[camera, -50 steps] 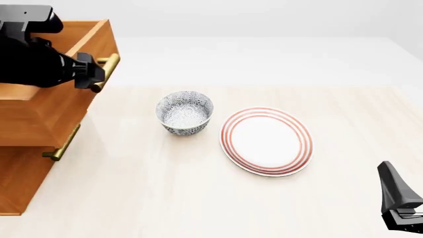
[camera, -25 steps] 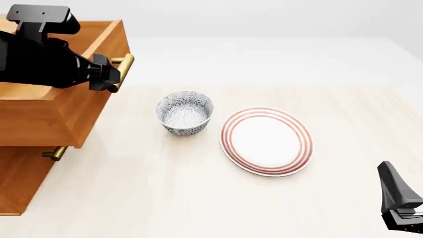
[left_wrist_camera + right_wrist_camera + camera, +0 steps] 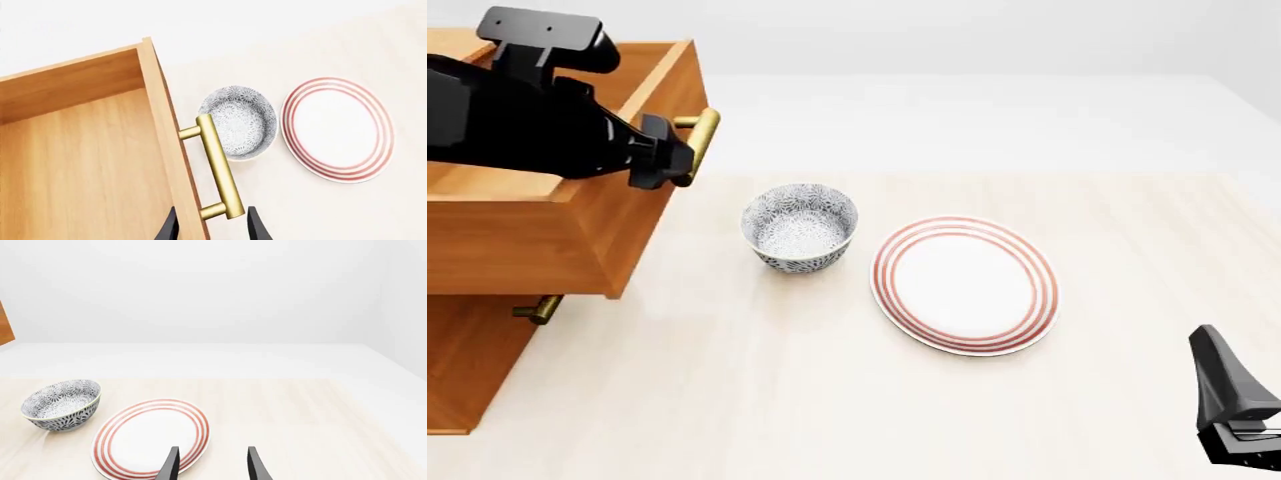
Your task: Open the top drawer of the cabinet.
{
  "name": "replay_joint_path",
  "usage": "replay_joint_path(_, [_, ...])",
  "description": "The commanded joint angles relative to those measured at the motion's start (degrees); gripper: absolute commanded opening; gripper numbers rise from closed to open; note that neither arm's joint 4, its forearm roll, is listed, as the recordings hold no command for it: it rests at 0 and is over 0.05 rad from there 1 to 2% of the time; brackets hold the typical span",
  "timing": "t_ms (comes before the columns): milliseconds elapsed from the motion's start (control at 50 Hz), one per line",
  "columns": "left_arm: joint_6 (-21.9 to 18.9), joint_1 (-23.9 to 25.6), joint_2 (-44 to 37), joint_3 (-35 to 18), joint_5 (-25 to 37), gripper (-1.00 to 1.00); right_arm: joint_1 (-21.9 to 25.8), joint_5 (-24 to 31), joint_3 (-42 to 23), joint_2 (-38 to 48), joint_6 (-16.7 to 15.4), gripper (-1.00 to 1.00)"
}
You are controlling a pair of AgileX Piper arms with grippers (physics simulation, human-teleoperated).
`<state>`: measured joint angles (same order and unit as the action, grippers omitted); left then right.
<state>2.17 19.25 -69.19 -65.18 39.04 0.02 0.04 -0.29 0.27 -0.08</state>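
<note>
The cabinet (image 3: 467,370) stands at the table's left edge. Its top drawer (image 3: 534,240) is pulled well out toward the bowl, and its open box shows in the left wrist view (image 3: 80,165). My left gripper (image 3: 671,165) is at the near end of the drawer's brass bar handle (image 3: 703,135). In the left wrist view the gripper (image 3: 212,227) has its fingers spread, one on each side of the handle's end (image 3: 217,160), with small gaps showing. My right gripper (image 3: 212,465) is open and empty, low at the front right (image 3: 1232,400).
A patterned bowl (image 3: 801,228) sits just right of the drawer front, close to the handle. A red-ringed plate (image 3: 964,285) lies to its right. A lower drawer's brass handle (image 3: 541,309) pokes out under the open drawer. Both dishes show in the right wrist view (image 3: 61,404) (image 3: 152,437).
The top drawer has slid further out to the right, and my left gripper has moved with its handle. The right arm, bowl and plate have not moved.
</note>
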Motion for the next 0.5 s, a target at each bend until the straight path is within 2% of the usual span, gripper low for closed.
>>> replay_joint_path(20, [-2.78, 5.17, -1.19, -0.02, -0.40, 1.00, 0.00, -0.03, 0.03, 0.00, 0.01, 1.00])
replay_joint_path(500, [-7.21, 1.41, 2.93, -4.97, 5.58, 1.00, 0.01, -0.04, 0.03, -0.01, 0.01, 1.00])
